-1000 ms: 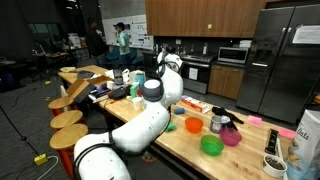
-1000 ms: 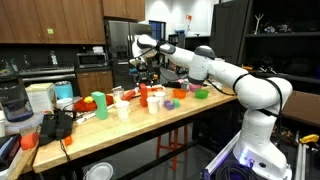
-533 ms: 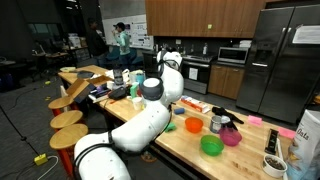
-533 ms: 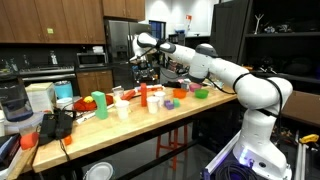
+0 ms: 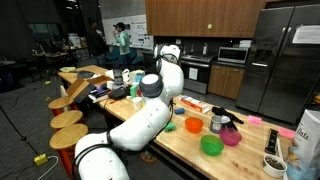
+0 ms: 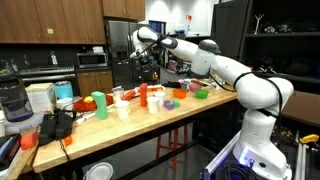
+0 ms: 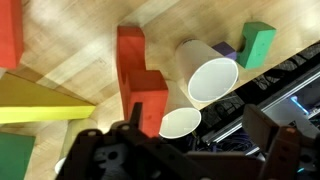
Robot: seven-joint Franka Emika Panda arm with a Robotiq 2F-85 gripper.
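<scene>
Pincer [image 7: 190, 150] over the bench [image 7: 70, 60], holding nothing.
We see the jaws apart; white cup [image 7: 180, 123] at 12 o'clock, red block [image 7: 135, 80] at 11 o'clock.

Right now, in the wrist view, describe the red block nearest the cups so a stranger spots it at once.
On the wooden table, find the three white cups. The red block lies beside them; unlike the yellow wedge and green block, it is stepped.

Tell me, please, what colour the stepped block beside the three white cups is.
The stepped block is red, clearest in the wrist view.
</scene>
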